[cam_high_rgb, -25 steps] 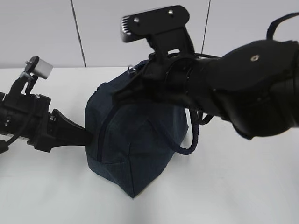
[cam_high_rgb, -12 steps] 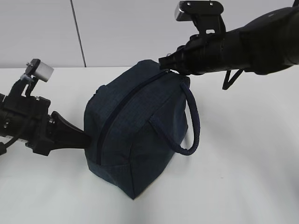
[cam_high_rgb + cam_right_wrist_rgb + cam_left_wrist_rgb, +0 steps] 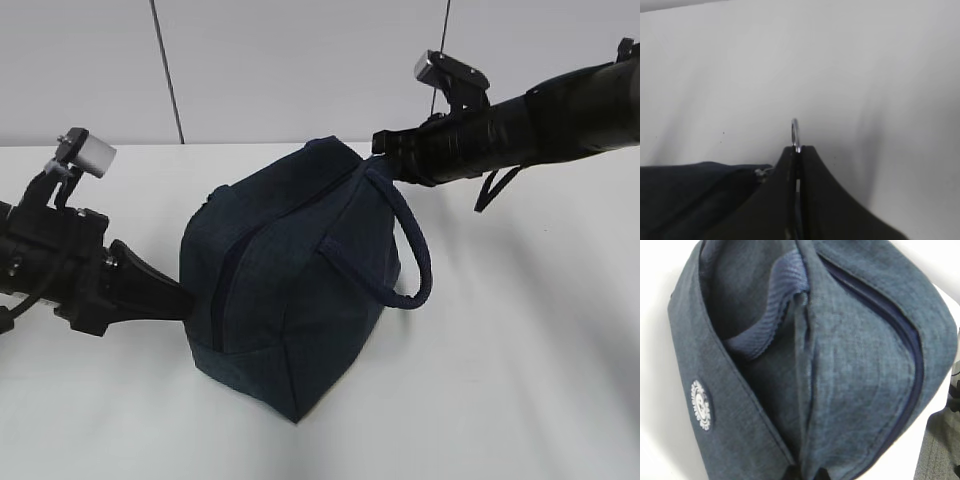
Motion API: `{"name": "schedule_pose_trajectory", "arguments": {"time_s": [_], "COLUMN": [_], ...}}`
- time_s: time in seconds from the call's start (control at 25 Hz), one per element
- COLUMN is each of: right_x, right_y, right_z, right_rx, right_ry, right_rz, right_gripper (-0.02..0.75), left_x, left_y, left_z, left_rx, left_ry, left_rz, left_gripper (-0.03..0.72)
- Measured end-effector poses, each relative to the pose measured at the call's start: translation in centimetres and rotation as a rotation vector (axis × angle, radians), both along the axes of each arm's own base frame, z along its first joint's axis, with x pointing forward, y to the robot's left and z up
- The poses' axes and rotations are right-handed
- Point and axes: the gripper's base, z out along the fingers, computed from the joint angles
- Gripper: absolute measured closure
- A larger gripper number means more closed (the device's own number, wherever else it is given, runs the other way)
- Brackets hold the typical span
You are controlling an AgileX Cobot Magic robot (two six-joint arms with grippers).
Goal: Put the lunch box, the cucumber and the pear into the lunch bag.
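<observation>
The navy lunch bag (image 3: pixel 290 290) lies on its side on the white table, and its zipper line (image 3: pixel 912 370) looks closed where it shows. My left gripper (image 3: pixel 180 298) presses against the bag's left end. In the left wrist view it (image 3: pixel 807 475) is shut on a fold of the bag's fabric (image 3: pixel 855 365). My right gripper (image 3: pixel 380 148) is at the bag's top right corner. In the right wrist view it (image 3: pixel 797 149) is shut on the zipper's metal ring pull (image 3: pixel 795 131). The lunch box, the cucumber and the pear are out of view.
The bag's padded loop handle (image 3: pixel 415 255) hangs off its right side. A round white logo patch (image 3: pixel 701 405) sits on the bag's side. White tabletop (image 3: pixel 520 380) surrounds the bag, with a pale wall (image 3: pixel 300 60) behind.
My right arm has swung from over the bag to the upper right and drawn back, holding the ring pull. The bag's top corner is pulled up and rightward. The left arm has not moved.
</observation>
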Motion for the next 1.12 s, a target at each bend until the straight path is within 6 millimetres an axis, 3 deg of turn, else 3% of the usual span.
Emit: {"name": "schedule_pose_trajectory", "arguments": {"time_s": [0.12, 0.92, 1.0, 1.12], "right_x": [0.0, -1.4, -1.2, -0.7], "right_y": [0.1, -0.1, 0.0, 0.1], "right_z": [-1.3, -3.1, -2.8, -2.1], "right_rx": [0.037, 0.120, 0.119, 0.106], "right_ry": [0.055, 0.188, 0.177, 0.131], "right_rz": [0.006, -0.031, -0.022, 0.005], "right_gripper": [0.738, 0.732, 0.699, 0.498], "left_x": [0.0, 0.1, 0.1, 0.2], "left_y": [0.0, 0.2, 0.2, 0.2], "left_z": [0.0, -0.2, -0.2, -0.2], "left_rx": [0.005, 0.029, 0.029, 0.030], "left_ry": [-0.001, -0.013, -0.008, 0.006], "left_rz": [-0.003, 0.010, 0.015, 0.033], "left_gripper": [0.687, 0.687, 0.686, 0.635]}}
